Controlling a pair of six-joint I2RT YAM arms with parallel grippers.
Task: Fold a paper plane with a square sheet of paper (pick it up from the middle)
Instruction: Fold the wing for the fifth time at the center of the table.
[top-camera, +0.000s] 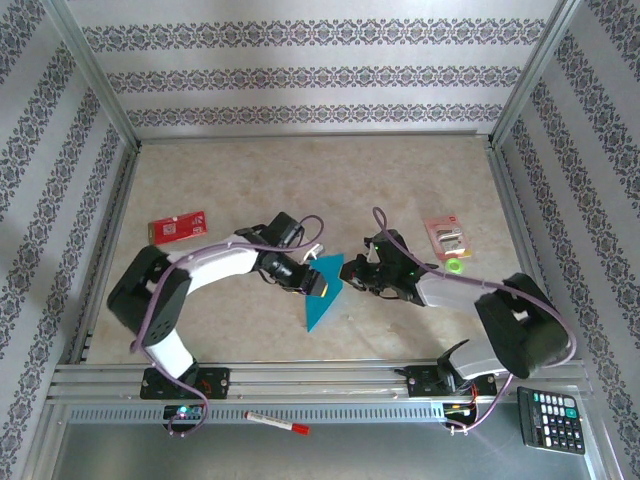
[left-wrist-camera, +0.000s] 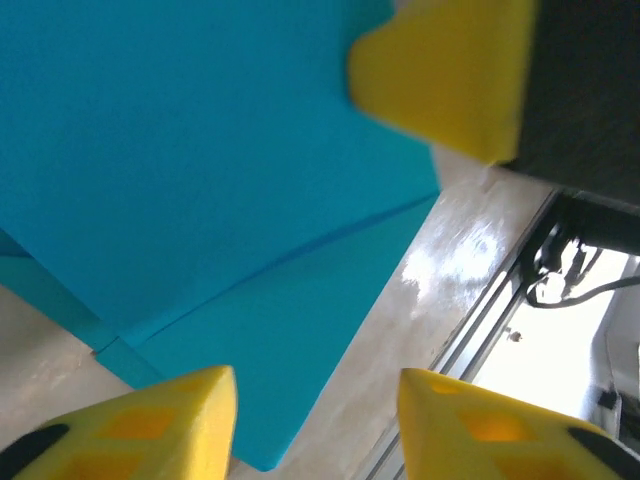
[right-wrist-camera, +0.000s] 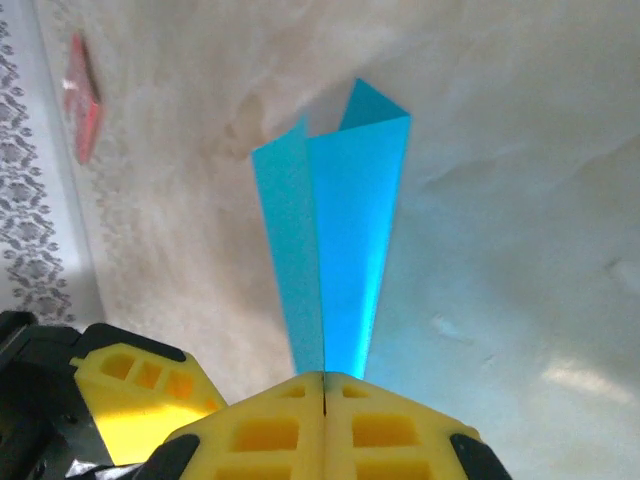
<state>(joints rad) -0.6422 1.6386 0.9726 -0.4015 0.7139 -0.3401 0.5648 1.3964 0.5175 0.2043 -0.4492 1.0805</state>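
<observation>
Right tool (right-wrist-camera: 323, 385) pinches shut on the paper plane (right-wrist-camera: 335, 230) at its narrow end, the plane well right of the red card (top-camera: 178, 227). Left tool (left-wrist-camera: 315, 385) gapes open over its flap, holding nothing. Looks mid-fold; next calls for left gripping the flap edge squarely.

The top external camera sits high behind the arm bases (top-camera: 185, 382), looking down and forward over the whole tabletop (top-camera: 300, 170) to the far wall (top-camera: 310, 70). The wrist cameras sit close in: one peers down past the left gripper (left-wrist-camera: 315, 400), the other looks down at the tabletop past the right gripper (right-wrist-camera: 324, 385). All three views share the teal paper (top-camera: 325, 295).
</observation>
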